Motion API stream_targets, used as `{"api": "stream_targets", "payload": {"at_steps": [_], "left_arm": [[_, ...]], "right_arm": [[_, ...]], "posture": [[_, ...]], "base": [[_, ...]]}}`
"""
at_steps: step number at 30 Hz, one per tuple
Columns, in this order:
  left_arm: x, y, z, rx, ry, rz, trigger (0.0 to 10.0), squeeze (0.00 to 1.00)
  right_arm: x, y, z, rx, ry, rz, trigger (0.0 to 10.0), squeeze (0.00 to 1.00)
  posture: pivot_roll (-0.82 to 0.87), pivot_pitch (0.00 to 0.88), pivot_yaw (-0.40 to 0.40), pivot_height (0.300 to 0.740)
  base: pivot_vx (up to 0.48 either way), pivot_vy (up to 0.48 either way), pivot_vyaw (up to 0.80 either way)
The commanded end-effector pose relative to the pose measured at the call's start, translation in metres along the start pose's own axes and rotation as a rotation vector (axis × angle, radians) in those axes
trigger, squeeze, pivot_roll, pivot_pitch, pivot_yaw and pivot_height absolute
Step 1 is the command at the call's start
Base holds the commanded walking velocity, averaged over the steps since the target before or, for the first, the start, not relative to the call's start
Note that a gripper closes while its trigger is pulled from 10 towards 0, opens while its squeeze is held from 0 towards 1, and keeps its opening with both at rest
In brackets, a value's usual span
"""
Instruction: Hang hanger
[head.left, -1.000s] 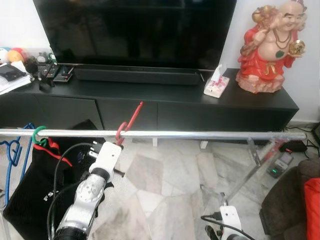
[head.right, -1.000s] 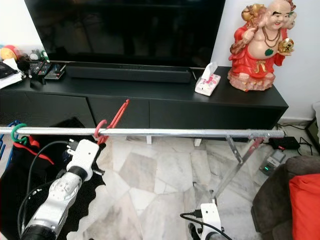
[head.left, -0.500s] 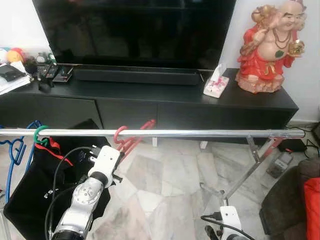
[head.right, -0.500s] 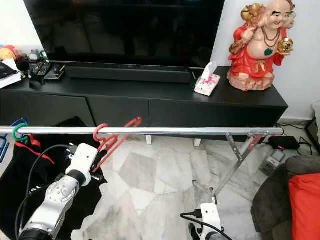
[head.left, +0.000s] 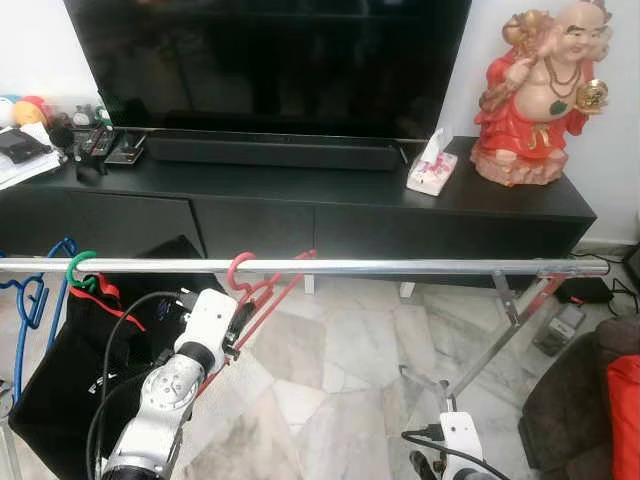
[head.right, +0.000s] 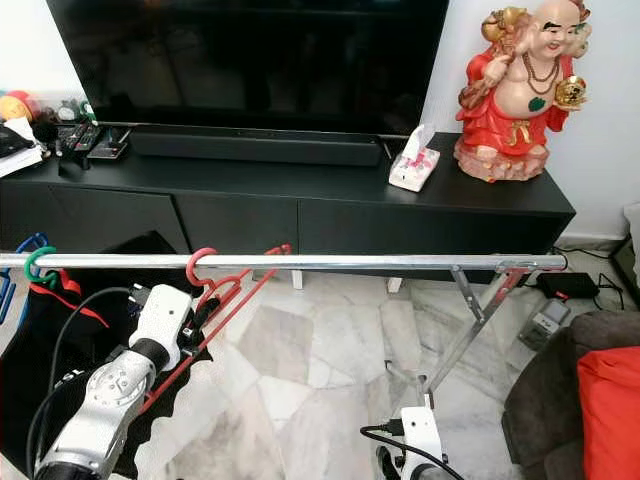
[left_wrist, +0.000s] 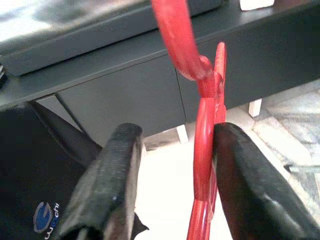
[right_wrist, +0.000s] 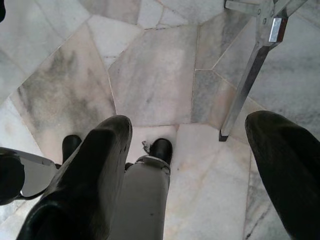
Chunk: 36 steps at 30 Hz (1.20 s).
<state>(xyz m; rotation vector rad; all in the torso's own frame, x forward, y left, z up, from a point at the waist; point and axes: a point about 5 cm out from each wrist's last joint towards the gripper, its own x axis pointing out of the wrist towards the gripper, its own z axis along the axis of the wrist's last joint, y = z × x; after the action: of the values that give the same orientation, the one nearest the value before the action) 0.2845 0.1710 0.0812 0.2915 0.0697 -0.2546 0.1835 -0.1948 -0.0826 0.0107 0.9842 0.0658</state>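
Observation:
A red plastic hanger (head.left: 262, 300) hangs by its hook on the chrome rail (head.left: 420, 268), its body slanting down toward the floor. My left gripper (head.left: 238, 322) sits just under the rail, beside the hook. In the left wrist view the left gripper (left_wrist: 177, 132) is open, with the hanger's stem (left_wrist: 202, 150) between the fingers, resting against one finger (left_wrist: 240, 170) and well apart from the other. My right gripper (right_wrist: 187, 125) hangs low over the marble floor, open and holding nothing.
A green hook (head.left: 78, 266) with a black garment (head.left: 70, 360) and a blue hanger (head.left: 30, 295) hang at the rail's left end. The rack's legs (head.left: 500, 330) stand at right. Behind is a black TV console (head.left: 300, 195) with a red statue (head.left: 540, 95).
The hanger's body has swung down from sticking up behind the rail to hanging below it by its hook. My left gripper has stayed at about the same height and opened.

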Motion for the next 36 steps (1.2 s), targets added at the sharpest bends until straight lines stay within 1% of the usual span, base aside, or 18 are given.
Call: {"api": "stream_targets", "payload": {"at_steps": [1,7,10,11,12,13,15,18,19,21,23,24,25,26,27,28,32,36], "left_arm": [[-0.002,0.002,0.007,-0.019,-0.046,0.012,10.0,1.0],[-0.008,0.001,0.012,-0.035,-0.078,-0.002,10.0,1.0],[-0.016,0.0,0.015,-0.049,-0.105,-0.019,10.0,1.0],[-0.026,0.0,0.019,-0.054,-0.13,-0.037,10.0,1.0],[-0.026,0.0,0.019,-0.054,-0.13,-0.037,10.0,1.0],[-0.035,0.0,0.022,-0.054,-0.145,-0.045,10.0,1.0],[-0.042,0.001,0.024,-0.052,-0.157,-0.044,10.0,1.0],[-0.055,0.006,0.027,-0.056,-0.176,0.0,10.0,1.0],[-0.064,0.011,0.026,-0.07,-0.179,0.054,10.0,1.0],[-0.07,0.015,0.024,-0.084,-0.176,0.101,10.0,1.0],[-0.082,0.021,0.014,-0.108,-0.133,0.188,10.0,1.0],[-0.082,0.021,0.014,-0.108,-0.133,0.188,10.0,1.0],[-0.087,0.023,0.006,-0.118,-0.102,0.223,10.0,0.59],[-0.089,0.023,0.004,-0.119,-0.091,0.233,10.0,0.59],[-0.09,0.024,0.001,-0.117,-0.083,0.242,10.0,0.51],[-0.091,0.024,-0.002,-0.122,-0.076,0.252,10.0,0.0],[-0.093,0.029,-0.011,-0.103,-0.039,0.331,10.0,0.0],[-0.096,0.035,-0.017,-0.116,-0.02,0.394,10.0,0.0]], "right_arm": [[0.0,0.0,-0.001,0.004,0.002,-0.002,10.0,0.0],[0.0,0.0,-0.001,0.004,0.003,-0.002,10.0,0.0],[0.0,0.0,-0.001,0.004,0.003,-0.002,10.0,0.0],[0.0,0.0,-0.001,0.003,0.003,-0.002,10.0,0.0],[0.0,0.0,-0.001,0.003,0.003,-0.002,10.0,0.0],[0.0,-0.001,0.0,0.002,0.003,-0.002,10.0,0.0],[0.0,-0.001,0.0,0.0,0.004,-0.001,10.0,0.0],[0.0,-0.002,0.0,-0.004,0.005,0.0,10.0,0.0],[0.0,-0.002,0.0,-0.008,0.006,0.0,10.0,0.0],[0.0,-0.002,0.0,-0.01,0.006,0.001,10.0,0.0],[0.0,-0.002,0.0,-0.013,0.007,0.002,10.0,0.0],[0.0,-0.002,0.0,-0.013,0.007,0.002,10.0,0.0],[-0.001,-0.003,0.0,-0.015,0.007,0.003,10.0,0.0],[-0.001,-0.003,0.0,-0.016,0.007,0.003,10.0,0.0],[-0.001,-0.003,0.0,-0.018,0.008,0.003,10.0,0.0],[-0.001,-0.003,0.0,-0.019,0.008,0.004,10.0,0.0],[-0.001,-0.003,-0.001,-0.021,0.008,0.003,10.0,0.0],[-0.001,-0.003,-0.001,-0.021,0.008,0.003,10.0,0.0]], "posture": [[0.02,0.0,-0.011,0.716],[0.02,0.0,-0.011,0.716],[0.02,0.0,-0.012,0.716],[0.02,0.0,-0.014,0.716],[0.02,0.0,-0.014,0.716],[0.03,0.0,-0.015,0.716],[0.03,0.0,-0.016,0.716],[0.04,0.0,-0.02,0.716],[0.04,0.0,-0.021,0.716],[0.04,0.0,-0.022,0.716],[0.04,0.0,-0.023,0.716],[0.04,0.0,-0.023,0.716],[0.04,0.0,-0.024,0.716],[0.04,0.0,-0.024,0.716],[0.04,0.0,-0.025,0.716],[0.04,0.0,-0.025,0.716],[0.04,0.0,-0.023,0.716],[0.04,0.0,-0.023,0.716]], "base": [[0.0,0.0,0.0],[0.0,0.0,0.0],[0.0,0.0,0.0],[0.0,0.0,0.0],[0.0,0.0,0.0],[0.0,0.0,0.0],[0.0,0.0,0.0],[0.0,0.0,0.0],[0.0,0.0,0.0],[0.0,0.0,0.0],[0.0,0.0,0.0],[0.0,0.0,0.0],[0.0,0.0,0.0],[0.0,0.0,0.0],[0.0,0.0,0.0],[0.0,0.0,0.0],[0.0,0.0,0.0],[0.0,0.0,0.0]]}}
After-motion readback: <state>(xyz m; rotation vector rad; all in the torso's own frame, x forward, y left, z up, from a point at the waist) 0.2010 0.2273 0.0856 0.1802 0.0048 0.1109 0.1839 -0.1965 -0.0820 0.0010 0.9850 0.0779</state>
